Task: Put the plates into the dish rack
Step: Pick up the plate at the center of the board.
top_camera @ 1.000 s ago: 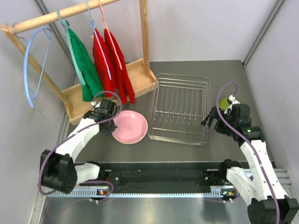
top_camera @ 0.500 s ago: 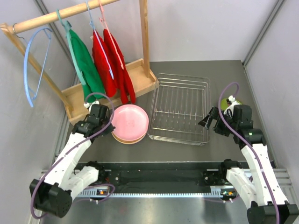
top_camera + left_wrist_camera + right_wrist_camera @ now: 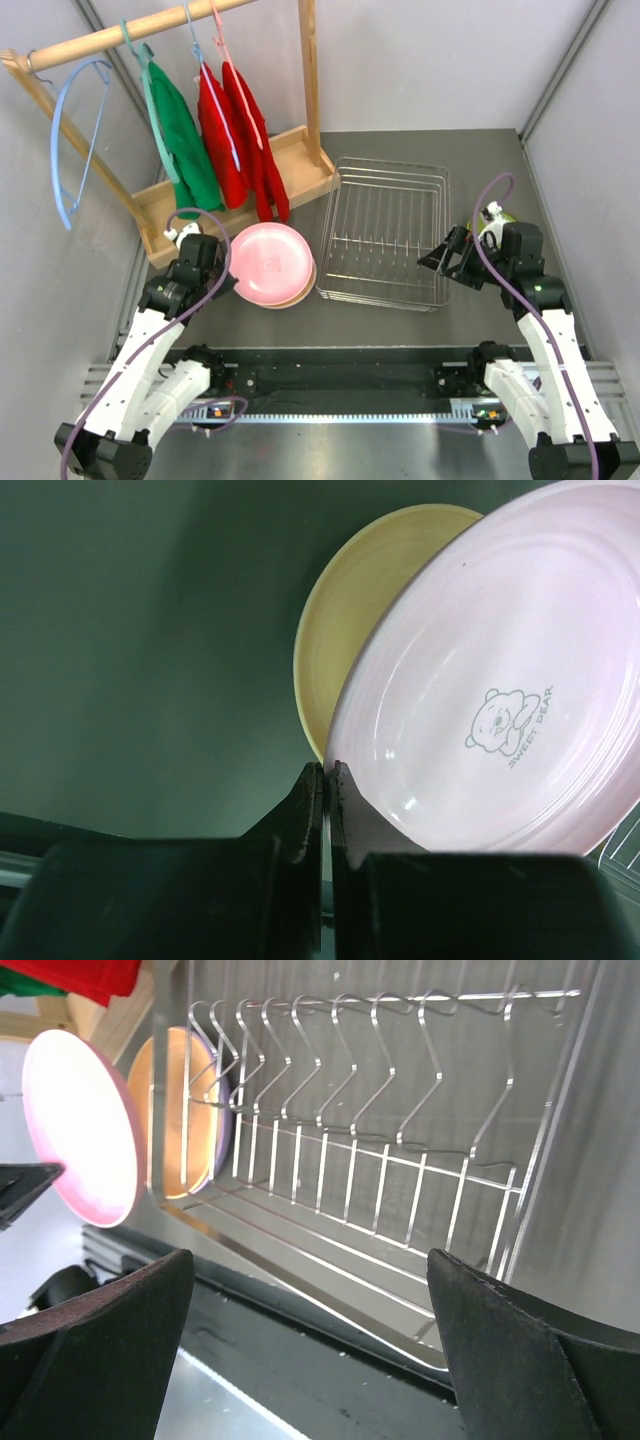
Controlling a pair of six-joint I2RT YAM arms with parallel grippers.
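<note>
We found the wooden clothes stand (image 3: 230, 190) at the back left, with the dish rack (image 3: 385, 232) beside it, mid-table. Just left of the rack, the pink plate (image 3: 268, 260) tilted above the orange-tan plate (image 3: 370, 590). The left gripper (image 3: 327, 780) was clamped on the pink plate's rim. By the rack's right side, the right gripper (image 3: 443, 256) was spread wide, holding nothing.
</note>
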